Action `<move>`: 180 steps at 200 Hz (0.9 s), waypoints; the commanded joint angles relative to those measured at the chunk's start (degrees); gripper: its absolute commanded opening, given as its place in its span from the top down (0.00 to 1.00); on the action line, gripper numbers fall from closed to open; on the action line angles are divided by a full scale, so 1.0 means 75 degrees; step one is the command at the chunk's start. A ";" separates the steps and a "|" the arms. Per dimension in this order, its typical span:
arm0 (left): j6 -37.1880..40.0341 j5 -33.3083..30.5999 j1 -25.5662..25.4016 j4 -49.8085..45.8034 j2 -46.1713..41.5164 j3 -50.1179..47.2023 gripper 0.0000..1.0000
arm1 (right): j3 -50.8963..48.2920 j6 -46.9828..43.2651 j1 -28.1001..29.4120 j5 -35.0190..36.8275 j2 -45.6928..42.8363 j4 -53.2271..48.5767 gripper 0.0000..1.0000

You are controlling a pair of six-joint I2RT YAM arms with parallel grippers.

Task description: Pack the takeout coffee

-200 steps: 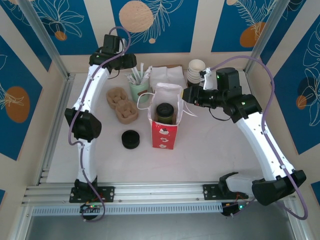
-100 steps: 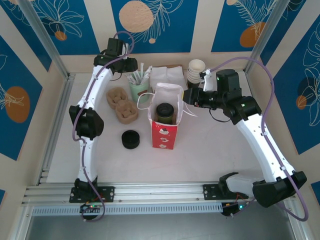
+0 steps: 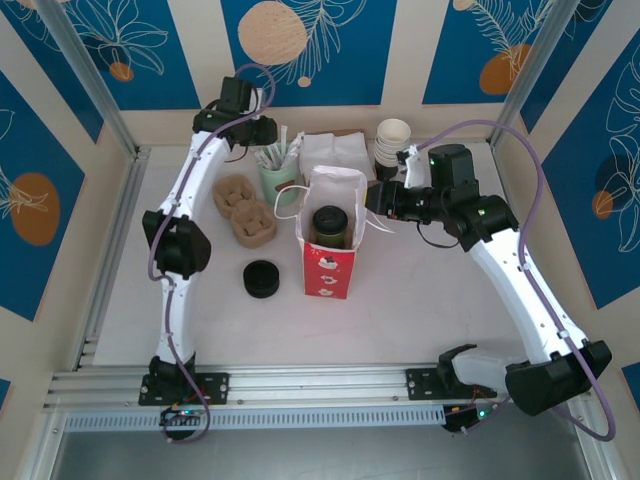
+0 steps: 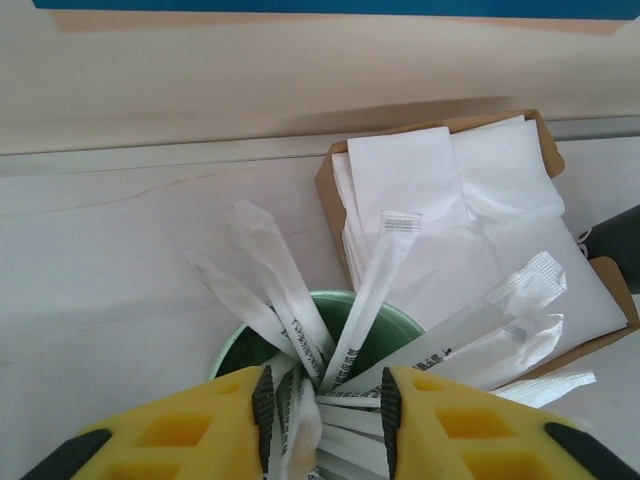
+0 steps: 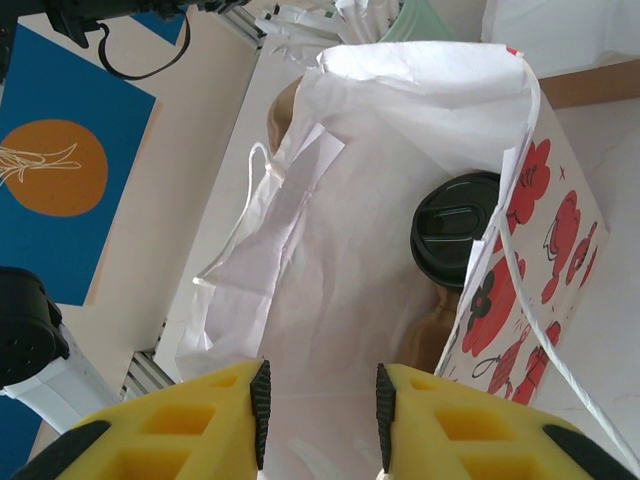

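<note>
The takeout coffee [image 3: 329,224], a dark olive cup under a round black lid [image 5: 455,228], stands upright inside the open red-and-white bag [image 3: 327,268]. My right gripper [image 3: 372,198] hovers partly open at the bag's right rim. In the right wrist view the right gripper [image 5: 320,420] has only the bag's white inner wall [image 5: 330,260] beneath it, and the cup sits apart to the right. At the back, my left gripper [image 3: 262,133] is partly open over a green cup [image 4: 400,320]. The left gripper [image 4: 323,420] straddles the wrapped straws [image 4: 370,290] in that cup.
A cardboard tray of white napkins [image 3: 335,150] lies behind the bag, with a stack of white cups [image 3: 393,140] to its right. A beige pulp carrier [image 3: 245,210] and a squat black puck [image 3: 262,278] sit left of the bag. The bag's string handles [image 5: 545,340] hang loose.
My left arm has swung a little to the right, bringing its gripper over the straw cup. The right gripper has barely moved. The coffee and bag have not moved.
</note>
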 commanded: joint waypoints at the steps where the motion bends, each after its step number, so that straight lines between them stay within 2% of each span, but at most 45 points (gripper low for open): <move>1: 0.0204 -0.0196 -0.0159 -0.0256 0.0197 0.0291 0.67 | -0.0166 -0.0138 -0.0031 0.0009 -0.0282 0.0020 0.65; 83: 0.0173 -0.0664 -0.0190 -0.0446 0.0328 0.0284 0.71 | -0.0381 0.0008 -0.0134 -0.0257 -0.0541 0.0249 0.65; 180: 0.0161 -0.0646 -0.0210 -0.0288 0.0212 0.0497 0.89 | -0.0379 -0.0058 -0.0273 -0.0277 -0.0586 0.0121 0.64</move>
